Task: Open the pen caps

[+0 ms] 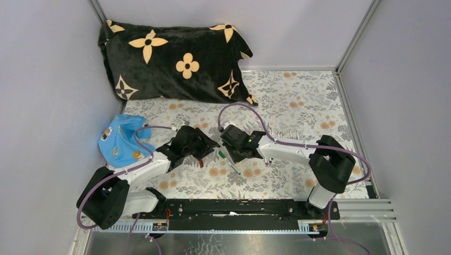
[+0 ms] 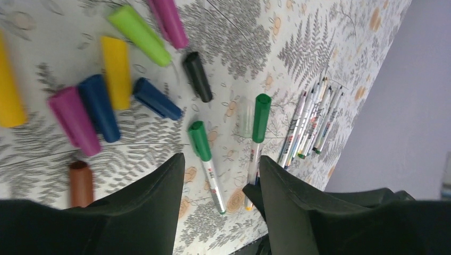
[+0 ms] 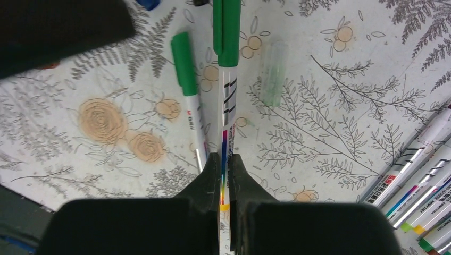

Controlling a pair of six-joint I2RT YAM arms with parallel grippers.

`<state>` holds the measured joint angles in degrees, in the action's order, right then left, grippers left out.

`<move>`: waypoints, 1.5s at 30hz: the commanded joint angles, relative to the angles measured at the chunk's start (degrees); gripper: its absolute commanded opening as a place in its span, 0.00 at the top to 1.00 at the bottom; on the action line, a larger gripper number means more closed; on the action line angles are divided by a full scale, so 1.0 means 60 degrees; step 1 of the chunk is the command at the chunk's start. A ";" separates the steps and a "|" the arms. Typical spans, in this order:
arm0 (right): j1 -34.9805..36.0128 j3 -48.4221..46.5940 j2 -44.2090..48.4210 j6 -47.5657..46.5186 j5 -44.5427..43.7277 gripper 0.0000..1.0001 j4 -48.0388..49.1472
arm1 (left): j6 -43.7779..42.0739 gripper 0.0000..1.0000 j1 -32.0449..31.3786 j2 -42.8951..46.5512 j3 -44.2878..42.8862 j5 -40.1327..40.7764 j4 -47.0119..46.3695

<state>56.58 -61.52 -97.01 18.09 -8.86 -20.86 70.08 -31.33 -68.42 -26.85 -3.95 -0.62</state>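
Clamping pen (image 3: 229,106), right end effector (image 3: 224,162) low

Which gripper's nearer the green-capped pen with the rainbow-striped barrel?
Right. The right gripper is shut on the barrel of that pen; the left gripper hangs open nearby, apart from it.

The held pen (image 3: 225,143) runs between the right gripper's fingers (image 3: 205,180) and off the bottom edge, so its rear end is unseen. Ahead of them its green cap (image 3: 226,32) runs off the top edge. To their right, a bundle of pens (image 3: 420,202) is cropped at the frame corner. A brown cap (image 2: 81,183) sits partly behind the left gripper's fingers (image 2: 154,212), and beyond them a yellow cap (image 2: 8,90) is cut by the left edge. From above, the bundle is too small to count.
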 commanded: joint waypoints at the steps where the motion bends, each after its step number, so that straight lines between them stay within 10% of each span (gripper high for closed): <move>1: 0.0341 -0.0533 0.0493 0.0113 0.0185 1.00 -0.0269 | 0.0376 0.40 -0.0406 -0.0495 -0.0619 -0.0192 -0.0909; 20: 0.0974 -0.0514 0.1190 0.0482 0.0064 1.00 -0.0199 | 0.0705 0.45 -0.0883 -0.1148 -0.1062 0.0571 -0.0845; 28: 0.1102 -0.0410 0.1172 0.0601 -0.0008 1.00 -0.0234 | 0.0601 0.99 -0.0885 -0.0952 -0.1123 0.1036 -0.0704; 45: 0.1649 0.1795 0.2462 0.1884 -0.0457 1.00 -0.0099 | -0.0294 1.00 -0.0112 -0.0560 -0.1591 0.2282 0.0381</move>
<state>64.38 -54.96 -86.39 25.78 -11.27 -13.34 71.37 -36.42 -72.29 -33.23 1.26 0.78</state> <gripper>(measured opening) 0.034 0.143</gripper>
